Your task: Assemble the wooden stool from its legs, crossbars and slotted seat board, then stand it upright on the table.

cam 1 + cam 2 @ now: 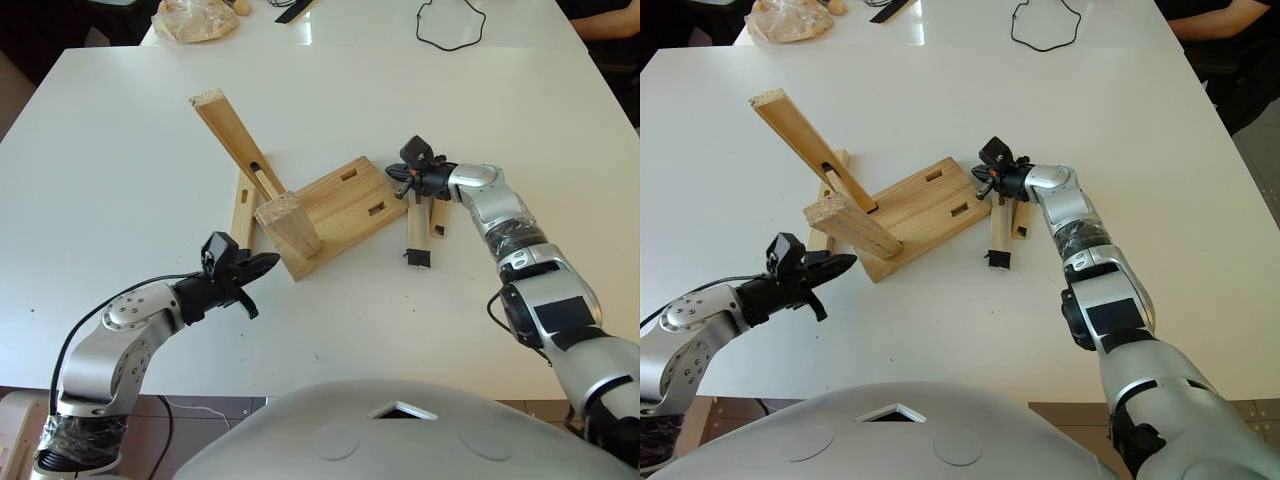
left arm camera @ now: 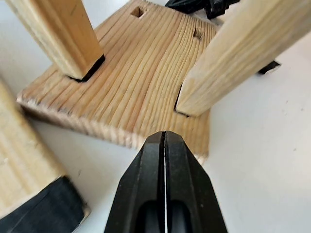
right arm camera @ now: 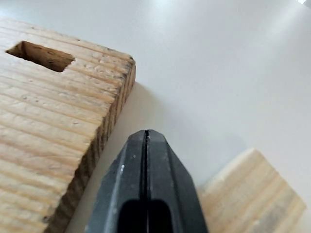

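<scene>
The slotted seat board (image 1: 350, 205) lies flat mid-table with two legs standing in its slots. The long leg (image 1: 228, 128) leans toward the far left, and the nearer leg (image 1: 291, 226) points at the camera. A loose wooden piece (image 1: 243, 212) lies along the board's left side. Two more pieces (image 1: 416, 236) lie just right of it. My left gripper (image 1: 268, 259) is shut and empty, its tip just short of the board's near corner (image 2: 141, 73). My right gripper (image 1: 393, 172) is also shut and empty. It hovers at the board's far right corner (image 3: 48, 107), above the loose pieces.
A crumpled plastic bag (image 1: 195, 20) and a black cable (image 1: 450, 28) lie on the far table behind. Open white tabletop (image 1: 120, 190) stretches left, right and in front of the board. The near table edge runs just below my left arm.
</scene>
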